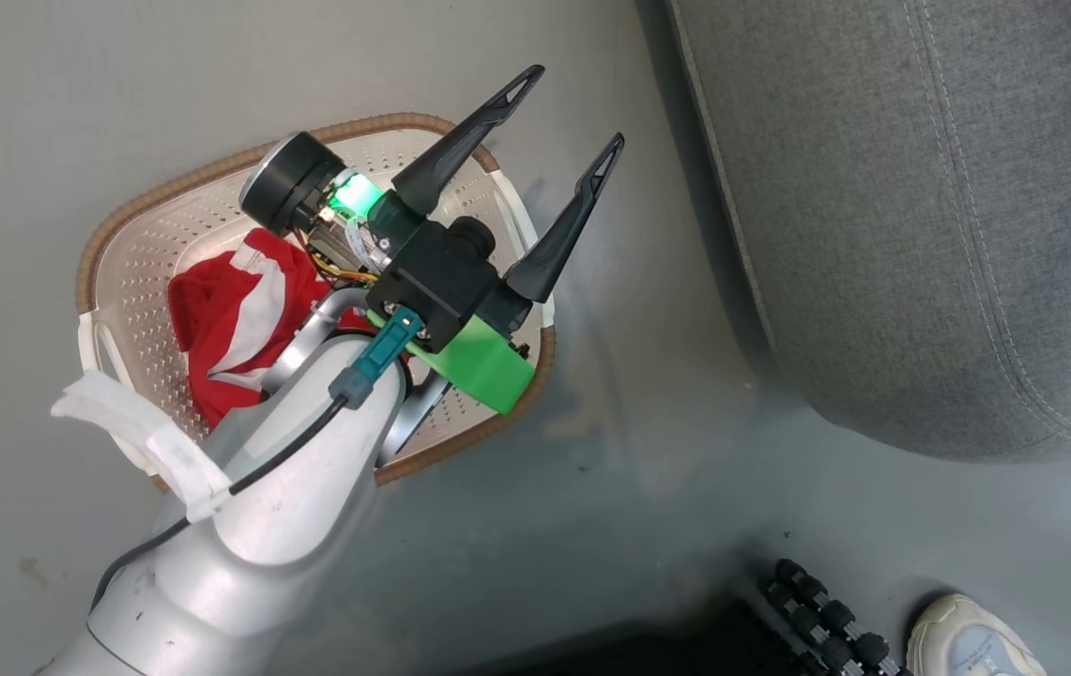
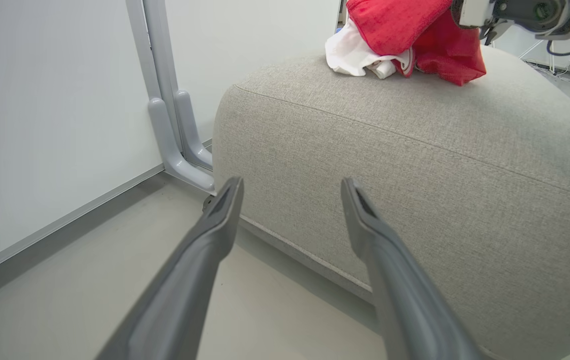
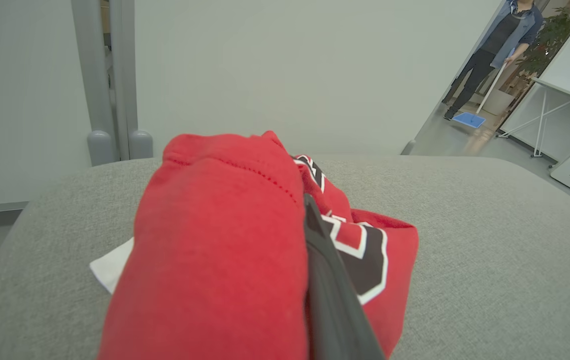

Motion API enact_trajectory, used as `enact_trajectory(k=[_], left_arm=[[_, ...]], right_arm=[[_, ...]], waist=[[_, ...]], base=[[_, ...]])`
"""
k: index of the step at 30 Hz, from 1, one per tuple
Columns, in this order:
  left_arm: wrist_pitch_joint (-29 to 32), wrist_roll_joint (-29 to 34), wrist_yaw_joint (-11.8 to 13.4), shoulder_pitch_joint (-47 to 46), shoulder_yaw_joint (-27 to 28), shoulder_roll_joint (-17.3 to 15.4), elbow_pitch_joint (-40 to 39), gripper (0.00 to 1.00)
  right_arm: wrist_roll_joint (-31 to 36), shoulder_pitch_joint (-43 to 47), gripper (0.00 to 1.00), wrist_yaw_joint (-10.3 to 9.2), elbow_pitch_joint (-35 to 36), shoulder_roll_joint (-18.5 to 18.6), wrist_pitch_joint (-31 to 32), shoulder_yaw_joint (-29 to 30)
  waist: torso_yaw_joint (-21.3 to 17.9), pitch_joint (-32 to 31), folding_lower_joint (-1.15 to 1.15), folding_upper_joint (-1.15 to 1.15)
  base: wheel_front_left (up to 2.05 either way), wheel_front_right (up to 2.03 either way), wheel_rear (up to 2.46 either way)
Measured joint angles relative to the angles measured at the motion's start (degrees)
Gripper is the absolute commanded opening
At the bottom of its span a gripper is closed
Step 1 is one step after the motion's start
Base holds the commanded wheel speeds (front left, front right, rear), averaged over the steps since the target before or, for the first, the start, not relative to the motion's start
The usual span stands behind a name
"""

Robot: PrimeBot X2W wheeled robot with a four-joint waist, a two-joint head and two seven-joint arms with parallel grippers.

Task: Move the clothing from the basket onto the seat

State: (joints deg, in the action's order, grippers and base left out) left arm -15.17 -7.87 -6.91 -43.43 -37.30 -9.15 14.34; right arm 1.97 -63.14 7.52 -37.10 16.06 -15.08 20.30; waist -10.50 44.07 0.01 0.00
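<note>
Two things: left end effector (image 1: 576, 105) is hanging wide open by the basket (image 1: 169, 188), right end effector (image 3: 308, 205) is clamping clothing (image 3: 215, 240) on the seat (image 3: 489, 225).

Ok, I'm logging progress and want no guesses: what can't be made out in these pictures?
- Head view: the left gripper and forearm cover much of the basket, so what lies beneath the red garment is hidden.
- Right wrist view: the held garment folds over its own lettering and one finger of the right gripper.
- Head view: a shoe, cut by the bottom edge.
</note>
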Motion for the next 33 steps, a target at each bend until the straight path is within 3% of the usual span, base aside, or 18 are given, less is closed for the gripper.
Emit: enact_trajectory(k=[4, 5, 6, 7, 8, 20, 33], left_arm=[[0.0, 0.0, 0.0, -0.1, 0.1, -0.1, 0.1, 1.0], [0.0, -0.1, 0.1, -0.1, 0.2, -0.2, 0.2, 1.0], [0.0, -0.1, 0.2, -0.1, 0.3, -0.2, 0.2, 1.0], [0.0, -0.1, 0.3, -0.1, 0.4, -0.2, 0.2, 1.0], [0.0, -0.2, 0.4, 0.0, 0.5, -0.2, 0.2, 1.0], [0.0, -2.2, 1.3, 5.0, 3.0, 1.2, 0.1, 1.0], [0.0, -4.1, 3.4, 15.7, 12.9, 2.0, -0.7, 1.0]], right_arm=[[-0.3, 1.7, 0.0, 0.0, -0.8, -1.1, 0.0, 0.7], [-0.6, 2.1, 0.15, -0.01, -0.7, -1.5, 0.0, 1.2], [-0.7, 2.6, 0.45, 0.0, -0.3, -1.8, 0.0, 1.5], [-0.8, 3.0, 0.96, -0.01, -0.2, -1.9, 0.0, 1.6], [-0.9, 3.8, 1.0, 0.0, 0.2, -2.1, 0.0, 1.6], [-2.3, 17.2, 1.0, 0.0, 4.7, -3.6, 0.0, -1.6], [-5.8, 32.5, 1.0, 0.0, 14.4, -6.9, 0.0, -10.1]], waist=[[-0.1, -0.3, 0.0, 0.0], [-0.1, -0.5, 0.0, 0.0], [-0.1, -0.8, 0.0, 0.0], [-0.1, -1.1, 0.0, 0.0], [-0.1, -1.5, 0.0, 0.0], [-0.2, -9.6, 0.0, 0.0], [2.3, -21.5, 0.0, 0.0]], base=[[0.0, 0.0, 0.0], [0.0, 0.0, 0.0], [0.0, 0.0, 0.0], [0.0, 0.0, 0.0], [0.0, 0.0, 0.0], [0.0, 0.0, 0.0], [0.0, 0.0, 0.0]])
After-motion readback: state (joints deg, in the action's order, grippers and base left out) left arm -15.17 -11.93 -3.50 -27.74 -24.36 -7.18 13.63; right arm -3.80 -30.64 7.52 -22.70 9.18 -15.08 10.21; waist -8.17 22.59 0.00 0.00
